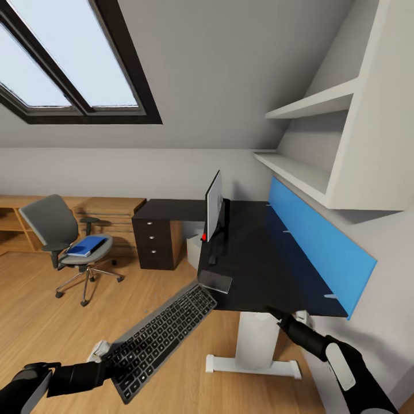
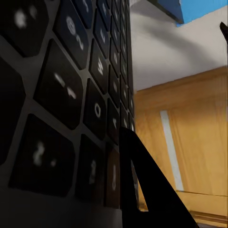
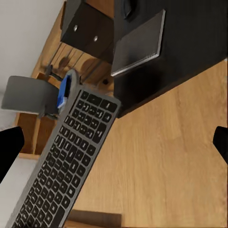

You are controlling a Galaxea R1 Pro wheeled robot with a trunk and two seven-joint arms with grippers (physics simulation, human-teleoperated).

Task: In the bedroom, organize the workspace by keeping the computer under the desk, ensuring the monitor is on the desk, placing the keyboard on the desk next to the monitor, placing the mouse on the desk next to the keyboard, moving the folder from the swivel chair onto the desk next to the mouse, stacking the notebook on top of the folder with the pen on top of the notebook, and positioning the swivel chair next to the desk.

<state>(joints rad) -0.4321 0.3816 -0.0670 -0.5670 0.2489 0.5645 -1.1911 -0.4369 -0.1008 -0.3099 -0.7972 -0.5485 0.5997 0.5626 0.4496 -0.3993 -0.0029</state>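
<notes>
Black-topped desk (image 1: 270,270) runs along the wall under the long blue wall panel (image 1: 319,244), white leg (image 1: 256,342) at the near end, dark three-drawer unit (image 1: 154,241) at the far corner. White shelves (image 1: 313,103) above the panel, skylight (image 1: 63,57) in the sloped ceiling, wood floor (image 1: 46,322).

Swivel chair (image 1: 63,244) stands well apart from the desk, over by the light-wood dresser (image 1: 109,210); grey seat and back, chrome star base. Blue folder (image 1: 86,246) lies flat on its seat.

Monitor (image 1: 214,210) upright on the desk, seen nearly edge-on, black stand under it. Pale box under the desk below it (image 1: 194,250), probably the computer, mostly hidden.

Keyboard (image 1: 161,339) is in the air off the desk's near corner, tilted, far end just short of the desk edge. Left gripper (image 1: 106,362) is clamped on its near end; left wrist view has keys (image 2: 61,95) right against the camera and one dark finger (image 2: 142,190) along the frame edge.

Notebook (image 1: 214,281), thin dark slab with pale edge, sits at the desk's near corner and overhangs the edge slightly; right wrist view shows it too (image 3: 137,45), above the keyboard's far end (image 3: 71,156).

Right gripper (image 1: 275,314) hangs beside the desk's near end, above the leg, jaws spread and holding nothing; fingertips (image 3: 9,147) sit at opposite edges of the right wrist view.

Small dark thing by the monitor base (image 1: 212,259), too small to identify.
</notes>
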